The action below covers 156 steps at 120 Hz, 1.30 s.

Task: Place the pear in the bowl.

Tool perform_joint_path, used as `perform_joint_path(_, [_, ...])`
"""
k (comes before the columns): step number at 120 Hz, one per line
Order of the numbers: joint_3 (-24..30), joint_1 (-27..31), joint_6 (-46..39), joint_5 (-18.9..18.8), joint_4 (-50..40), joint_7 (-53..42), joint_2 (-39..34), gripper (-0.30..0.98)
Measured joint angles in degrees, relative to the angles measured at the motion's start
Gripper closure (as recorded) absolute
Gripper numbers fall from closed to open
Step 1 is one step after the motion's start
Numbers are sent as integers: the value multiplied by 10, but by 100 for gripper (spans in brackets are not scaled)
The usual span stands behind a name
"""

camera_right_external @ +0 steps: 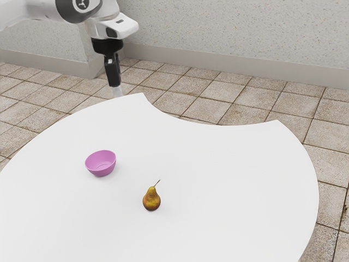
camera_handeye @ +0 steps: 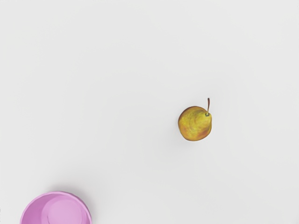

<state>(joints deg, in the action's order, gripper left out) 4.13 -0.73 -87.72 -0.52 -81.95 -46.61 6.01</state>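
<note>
My gripper (camera_right_external: 117, 91) hangs high at the exterior view's upper left, over the table's far edge and well away from both objects. A yellow-brown pear (camera_right_external: 151, 198) stands upright on the white table, its thin stem pointing up. The round pink bowl (camera_right_external: 101, 164) sits apart from it, toward the exterior view's left, with nothing inside. In the wrist view the pear (camera_handeye: 195, 123) is seen from above, and part of the bowl (camera_handeye: 67, 212) is cut off by the picture's border.
The white table (camera_right_external: 218, 169) has a curved outline with a concave cutout (camera_right_external: 218, 125) along its far side. Beyond it lie a tiled floor (camera_right_external: 218, 93) and a speckled wall (camera_right_external: 234, 33).
</note>
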Motion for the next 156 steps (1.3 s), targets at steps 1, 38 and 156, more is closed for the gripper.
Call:
perform_joint_path(1, [0,0,0,0,0,-1,0,0])
perform_joint_path(38, [0,0,-1,1,-3,-23,2,0])
perform_joint_path(156, [11,-20,-520,219,-500,-199,28,0])
